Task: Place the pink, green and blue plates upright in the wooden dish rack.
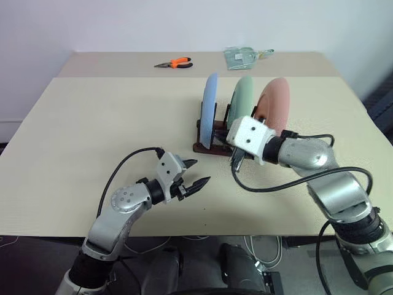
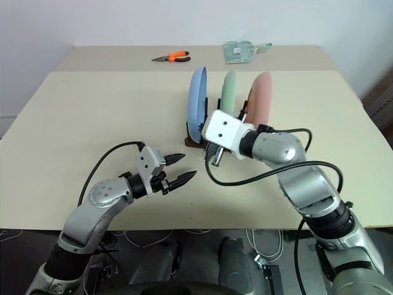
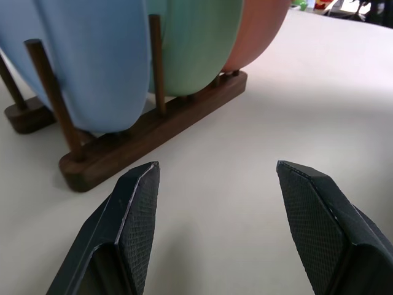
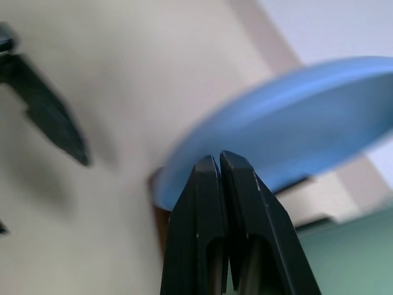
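1. Look at the rack point(image 1: 206, 147) first: it sits near the middle of the table point(image 1: 92, 123), and the blue plate point(image 1: 209, 107), the green plate point(image 1: 244, 98) and the pink plate point(image 1: 275, 101) all stand upright in it, side by side between the pegs. By my reading the placing is done and the step in hand is getting clear.
2. Your right claw point(image 2: 214, 155) is clenched with nothing in it, and it hangs just in front of the blue and green plates. Draw it back toward you, not sideways, so the wrist cannot nudge a rim and tip a plate.
3. Your left claw point(image 1: 191, 179) is released and empty, above the table near the rack's front end. Leave it low and away from the rail.
4. The pliers point(image 1: 174, 62) and the clear packet point(image 1: 242, 56) lie well apart at the far edge; ignore them.
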You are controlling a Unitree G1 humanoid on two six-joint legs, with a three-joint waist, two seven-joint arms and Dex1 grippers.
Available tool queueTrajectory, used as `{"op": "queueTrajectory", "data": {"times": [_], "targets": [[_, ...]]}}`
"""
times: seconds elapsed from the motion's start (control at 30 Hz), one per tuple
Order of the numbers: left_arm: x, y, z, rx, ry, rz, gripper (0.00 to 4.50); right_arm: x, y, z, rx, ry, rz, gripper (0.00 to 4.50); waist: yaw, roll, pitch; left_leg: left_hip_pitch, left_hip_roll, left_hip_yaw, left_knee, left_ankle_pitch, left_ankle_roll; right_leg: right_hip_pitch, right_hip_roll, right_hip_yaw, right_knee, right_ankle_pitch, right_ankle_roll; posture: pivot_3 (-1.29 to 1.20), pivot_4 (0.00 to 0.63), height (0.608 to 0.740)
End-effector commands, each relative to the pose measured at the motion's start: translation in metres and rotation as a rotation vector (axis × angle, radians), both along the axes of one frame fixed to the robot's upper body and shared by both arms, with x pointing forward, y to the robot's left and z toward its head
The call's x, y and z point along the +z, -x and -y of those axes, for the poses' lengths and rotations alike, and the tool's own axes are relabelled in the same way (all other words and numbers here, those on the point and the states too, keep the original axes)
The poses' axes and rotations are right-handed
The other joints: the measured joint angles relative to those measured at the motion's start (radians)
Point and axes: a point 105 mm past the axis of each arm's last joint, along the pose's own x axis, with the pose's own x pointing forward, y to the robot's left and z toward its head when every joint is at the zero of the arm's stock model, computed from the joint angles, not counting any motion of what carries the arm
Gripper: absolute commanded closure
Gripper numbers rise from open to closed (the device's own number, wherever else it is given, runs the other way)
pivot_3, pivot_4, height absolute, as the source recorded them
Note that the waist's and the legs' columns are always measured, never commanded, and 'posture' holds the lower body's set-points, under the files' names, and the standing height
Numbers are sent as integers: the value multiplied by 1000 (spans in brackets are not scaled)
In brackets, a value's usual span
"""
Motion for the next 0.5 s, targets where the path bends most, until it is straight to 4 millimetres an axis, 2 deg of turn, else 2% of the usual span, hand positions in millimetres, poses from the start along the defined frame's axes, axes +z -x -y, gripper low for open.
{"op": "queueTrajectory", "data": {"times": [0.03,0.13,0.27,0.37,0.5], "targets": [[12,-16,-34,129,8,54,1391,49,17,56,-36,-255,12,4423,0,0,0,0,0,-1,0,0,0,1,0,0,0,0,0,0,150,740],[14,-28,-72,248,5,51,1391,45,34,107,-95,-376,-104,4423,0,0,0,1,0,-1,0,0,0,1,0,0,0,0,0,0,150,740],[4,-40,-133,431,-63,52,1391,6,56,153,-228,-402,-259,4423,-4,1,-1,2,1,-1,-1,-1,1,2,0,-2,0,-1,0,0,150,740],[-9,-42,-172,559,-118,37,1391,-22,60,173,-338,-378,-301,4423,-11,4,-2,3,1,3,0,-1,2,2,0,1,0,-2,2,0,150,740],[-19,-37,-190,606,-140,24,1391,-45,52,185,-418,-341,-296,4423,-13,4,-2,4,1,4,0,-1,1,2,0,2,0,-2,3,0,150,740]]}}
